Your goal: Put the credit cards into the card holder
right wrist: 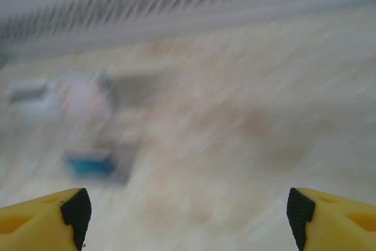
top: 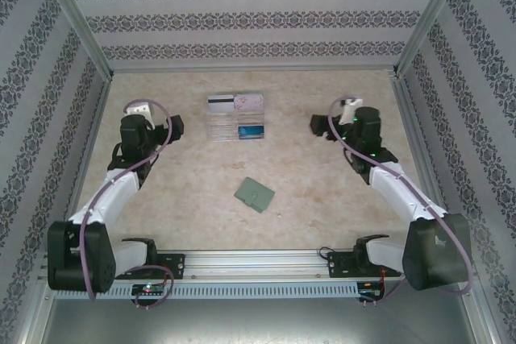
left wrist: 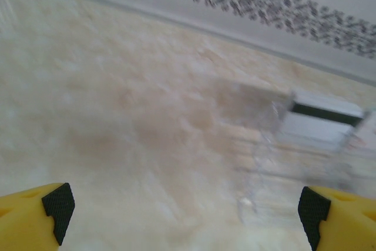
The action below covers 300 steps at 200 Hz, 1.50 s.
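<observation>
- Grey-green card holder (top: 255, 194) lies flat on your beige surface (top: 193, 175), between the arms, apart from both.
- You find the credit cards (top: 248, 103) farther back in a clear tray (top: 219, 130): striped white, pink, blue.
- Your left pincer (left wrist: 188, 213) gapes wide, holding nothing.
- Your right pincer (right wrist: 188, 210) also stands wide apart, empty; its view is blurred.

The left gripper (left wrist: 185, 207) and right gripper (right wrist: 188, 210) are held with jaws spread wide, each turned inward toward the other.
</observation>
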Each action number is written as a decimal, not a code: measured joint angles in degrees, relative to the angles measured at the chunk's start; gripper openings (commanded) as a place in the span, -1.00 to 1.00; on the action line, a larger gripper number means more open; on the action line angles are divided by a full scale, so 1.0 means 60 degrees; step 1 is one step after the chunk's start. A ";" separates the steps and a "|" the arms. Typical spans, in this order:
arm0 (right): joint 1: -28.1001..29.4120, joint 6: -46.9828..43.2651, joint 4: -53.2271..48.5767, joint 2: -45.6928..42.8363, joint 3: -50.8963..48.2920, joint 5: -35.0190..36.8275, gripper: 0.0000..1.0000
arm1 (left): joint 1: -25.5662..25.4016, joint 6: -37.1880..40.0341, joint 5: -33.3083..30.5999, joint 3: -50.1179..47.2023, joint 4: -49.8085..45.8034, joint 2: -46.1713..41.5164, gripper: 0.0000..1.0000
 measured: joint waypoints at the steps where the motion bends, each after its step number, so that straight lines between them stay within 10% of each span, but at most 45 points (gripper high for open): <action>1: 0.0073 0.0004 -0.0117 0.0015 0.0018 -0.0058 0.75 | -0.0018 -0.0044 0.0033 -0.0022 -0.0047 -0.0044 1.00; 47: 0.4226 0.0772 -0.4207 0.1457 0.1614 -0.0455 0.46 | -0.0845 -0.1661 0.0885 -0.1078 -0.2164 -0.2229 0.99; 119: 0.6579 0.3945 -0.7475 0.4131 0.4386 0.0772 0.14 | -0.1519 -0.2856 0.0433 -0.1920 -0.3381 -0.3421 0.94; 300: 0.6991 0.5147 -0.8590 0.7053 0.6193 0.1727 -0.23 | -0.1956 -0.1319 0.0852 -0.1042 -0.3009 -0.1395 1.00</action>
